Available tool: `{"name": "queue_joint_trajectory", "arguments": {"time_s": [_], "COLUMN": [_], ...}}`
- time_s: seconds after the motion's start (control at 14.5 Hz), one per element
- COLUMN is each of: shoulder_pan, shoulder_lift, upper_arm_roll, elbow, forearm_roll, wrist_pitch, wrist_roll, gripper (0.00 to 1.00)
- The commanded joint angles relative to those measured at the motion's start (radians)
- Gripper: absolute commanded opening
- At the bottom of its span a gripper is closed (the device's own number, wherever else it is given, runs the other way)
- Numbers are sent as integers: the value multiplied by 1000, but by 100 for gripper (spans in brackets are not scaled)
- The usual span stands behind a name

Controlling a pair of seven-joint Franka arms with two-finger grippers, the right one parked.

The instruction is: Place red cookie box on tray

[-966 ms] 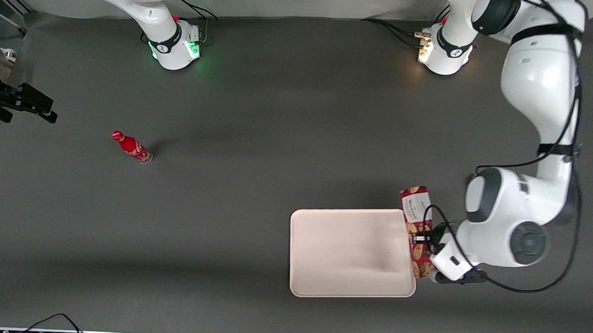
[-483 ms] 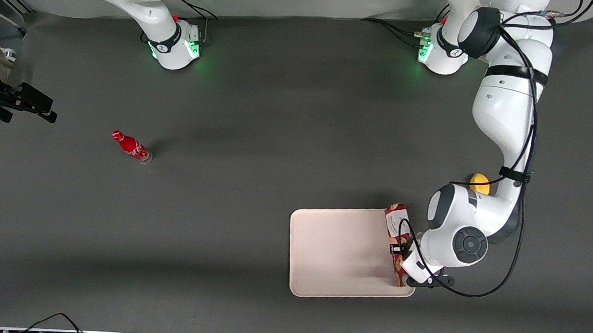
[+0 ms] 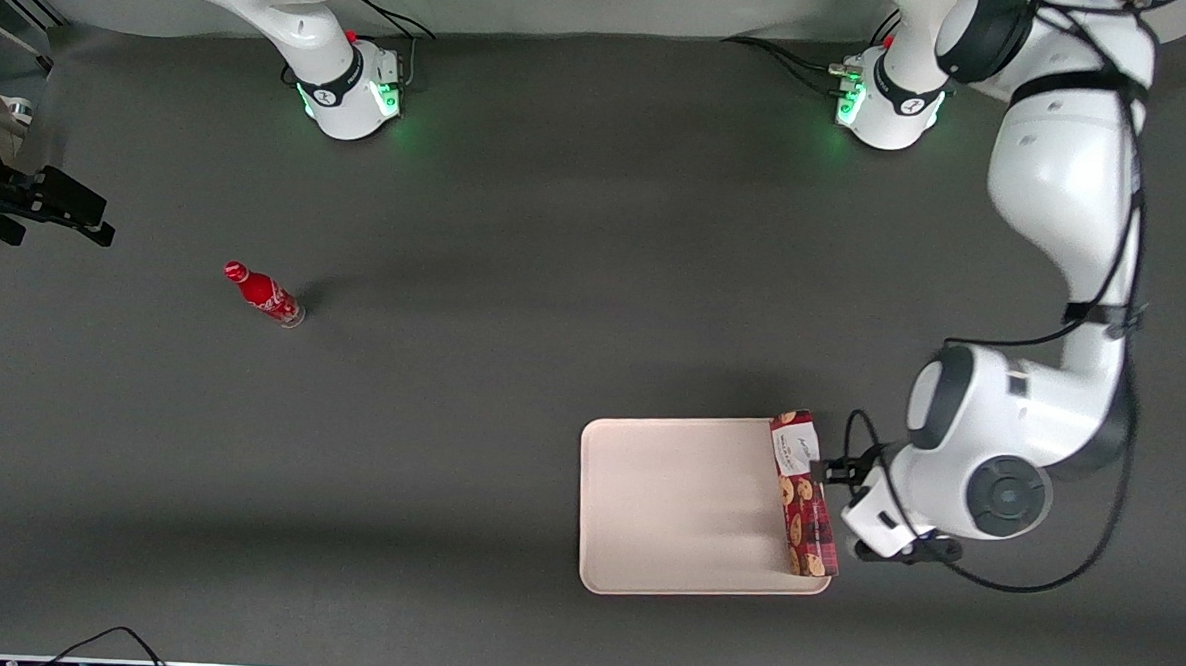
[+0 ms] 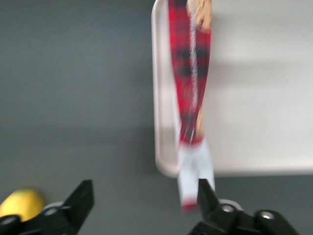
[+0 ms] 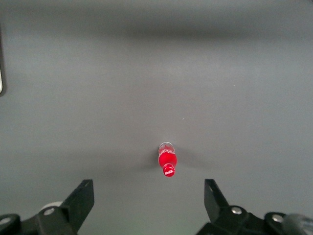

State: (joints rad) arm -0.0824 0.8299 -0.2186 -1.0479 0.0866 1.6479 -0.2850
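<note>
The red cookie box (image 3: 802,494) lies lengthwise along the edge of the tray (image 3: 675,507) nearest the working arm, its white label end farther from the front camera. It looks tilted against the low rim. My left gripper (image 3: 833,471) hovers just outside that rim, beside the box's label end, open and holding nothing. In the left wrist view the box (image 4: 190,93) runs along the tray's rim (image 4: 164,127). Its white end sits close to one fingertip (image 4: 206,192) of the open gripper (image 4: 145,198).
A small red bottle (image 3: 264,296) lies on the dark mat toward the parked arm's end, also in the right wrist view (image 5: 167,160). A yellow object (image 4: 22,203) sits on the mat near my gripper, hidden by the arm in the front view.
The box went from held above the tray's rim to resting on the tray's edge. My gripper opened, let it go and drew back away from the tray.
</note>
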Motion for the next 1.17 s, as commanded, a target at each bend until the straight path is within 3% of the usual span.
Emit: {"name": "queue_joint_trajectory", "arguments": {"time_s": [0.0,0.21,0.34,0.76,0.83,1.1], "shoulder_pan": [29,29,29,29,29,24], "shoulder_lift": [-220,-407,-582,-1093,-1127,-1098], "upper_arm_roll": [45,148,179,249,249,246], "elbow": [-43,-96,-263,-880,-918,-828], "forearm_roll": [-39,-99,-96,-88,-88,-88], "wrist_pitch": [-230,-403,-404,-113,-88,-137], "wrist_roll": [111,174,226,305,303,360], "gripper": [100,100,100,100,100,100]}}
